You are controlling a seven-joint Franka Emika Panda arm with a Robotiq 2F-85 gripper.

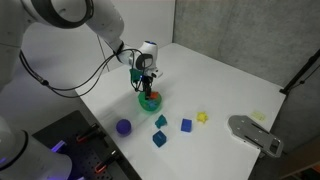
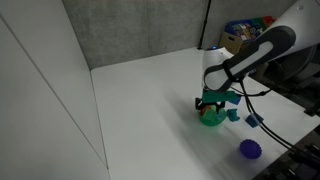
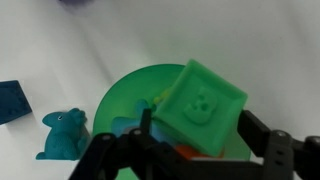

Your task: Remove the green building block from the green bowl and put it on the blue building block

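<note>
The green building block (image 3: 203, 108) sits tilted between my gripper's (image 3: 198, 138) two black fingers, which are not yet closed on its sides. It rests in the green bowl (image 3: 118, 95). In both exterior views the gripper (image 1: 147, 84) (image 2: 213, 101) is directly over the bowl (image 1: 150, 101) (image 2: 210, 119). The blue building block (image 1: 186, 125) rests on the white table, to the right of the bowl and nearer the front edge. Something orange shows under the green block in the wrist view.
Another angular block lies near the bowl and the blue block. A purple ball (image 1: 123, 127) (image 2: 250, 149), a small yellow piece (image 1: 202, 117) and a grey device (image 1: 255, 133) are on the table. A teal figure (image 3: 63, 135) lies beside the bowl.
</note>
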